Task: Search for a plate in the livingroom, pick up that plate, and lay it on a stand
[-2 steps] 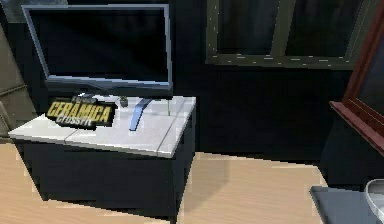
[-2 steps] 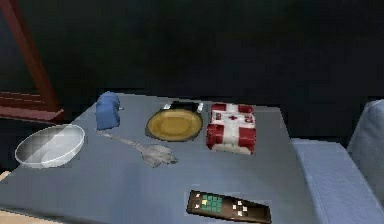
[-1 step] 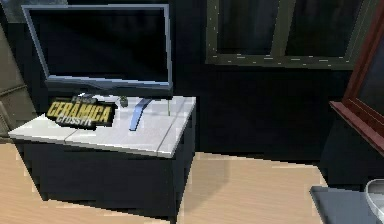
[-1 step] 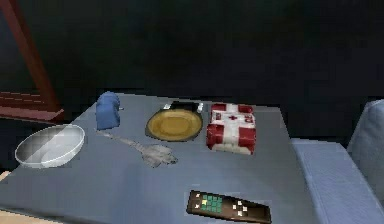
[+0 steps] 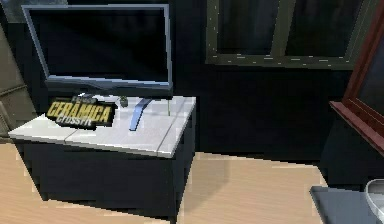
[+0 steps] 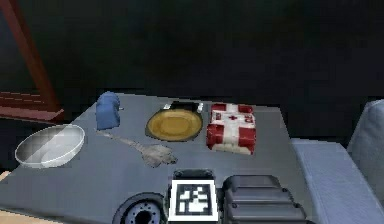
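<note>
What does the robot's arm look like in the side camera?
At the bottom edge: a white square marker with a black blocky pattern. Right of it, a dark grey ribbed block; left of it, a black rounded housing with a circular centre, probably the gripper's body.
</note>
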Available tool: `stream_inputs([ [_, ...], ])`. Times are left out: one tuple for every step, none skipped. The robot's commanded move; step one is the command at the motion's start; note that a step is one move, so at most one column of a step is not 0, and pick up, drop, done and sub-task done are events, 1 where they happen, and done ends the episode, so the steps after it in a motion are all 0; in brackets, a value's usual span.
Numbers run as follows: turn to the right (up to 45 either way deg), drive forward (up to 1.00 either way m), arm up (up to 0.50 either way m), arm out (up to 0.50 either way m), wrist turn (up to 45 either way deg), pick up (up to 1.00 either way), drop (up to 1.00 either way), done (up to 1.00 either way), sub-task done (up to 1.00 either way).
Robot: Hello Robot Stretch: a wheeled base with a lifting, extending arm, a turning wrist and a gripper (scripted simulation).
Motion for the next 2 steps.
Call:
stream_inputs([
  [0.0, 0.0, 0.0, 0.28, 0.0, 0.0, 0.0, 0.0, 0.0],
  [0.0, 0.0, 0.0, 0.0, 45.0, 0.0, 0.0, 0.0, 0.0],
])
